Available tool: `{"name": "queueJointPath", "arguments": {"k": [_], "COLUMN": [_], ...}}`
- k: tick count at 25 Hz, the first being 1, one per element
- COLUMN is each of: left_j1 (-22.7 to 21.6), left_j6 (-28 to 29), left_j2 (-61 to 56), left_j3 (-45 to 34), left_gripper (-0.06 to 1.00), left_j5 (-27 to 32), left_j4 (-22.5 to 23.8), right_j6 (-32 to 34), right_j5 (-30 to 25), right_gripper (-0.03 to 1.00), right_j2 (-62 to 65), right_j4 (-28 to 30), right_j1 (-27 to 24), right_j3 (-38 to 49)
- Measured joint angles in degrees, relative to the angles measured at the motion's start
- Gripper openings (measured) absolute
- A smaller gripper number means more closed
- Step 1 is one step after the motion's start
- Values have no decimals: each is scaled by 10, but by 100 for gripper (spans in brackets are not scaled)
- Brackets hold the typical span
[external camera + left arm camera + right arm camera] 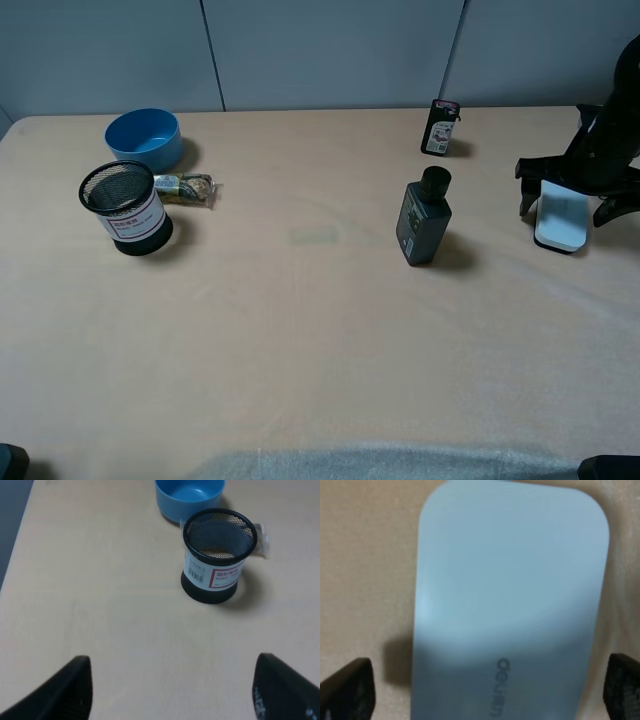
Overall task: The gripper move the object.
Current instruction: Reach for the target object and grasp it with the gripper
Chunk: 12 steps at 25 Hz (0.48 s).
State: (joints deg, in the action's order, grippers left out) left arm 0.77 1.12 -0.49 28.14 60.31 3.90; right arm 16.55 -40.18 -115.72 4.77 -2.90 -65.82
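White and smooth, the object (560, 222) is a flat slab with rounded corners. A thin dark rim shows beneath it in the exterior high view, and the right wrist view shows faint grey lettering on its top face (510, 590). It lies flat at the right edge of the frame, about mid-height. The right gripper (563, 213) hangs over it with its two dark fingers spread wide, one on either side, gripping nothing; a strip of bare table shows between one finger (347, 690) and the object's side. The left gripper (177, 692) is also spread wide, with only table between its fingers.

The table (300, 330) is pale beige and matte, backed by a grey panelled wall (330, 50) along the top of the frame. A dark grey bottle (424, 222) sits left of the object, with a small black packet (440, 127) further up. At upper left are a blue bowl (144, 137), a black mesh cup (125, 208) and a wrapped snack (187, 187).
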Motion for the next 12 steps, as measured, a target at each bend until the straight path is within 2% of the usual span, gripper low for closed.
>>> {"name": "queueJointPath", "arguments": {"k": [12], "left_j1": [0], "left_j6": [0], "left_j2": [0], "left_j3": [0], "left_gripper": [73], "left_j5": [0], "left_j4": [0], "right_j6": [0], "right_j5": [5], "right_gripper": [69], "right_j2": [0], "right_j4": [0], "right_j1": [0], "right_j3": [0]}}
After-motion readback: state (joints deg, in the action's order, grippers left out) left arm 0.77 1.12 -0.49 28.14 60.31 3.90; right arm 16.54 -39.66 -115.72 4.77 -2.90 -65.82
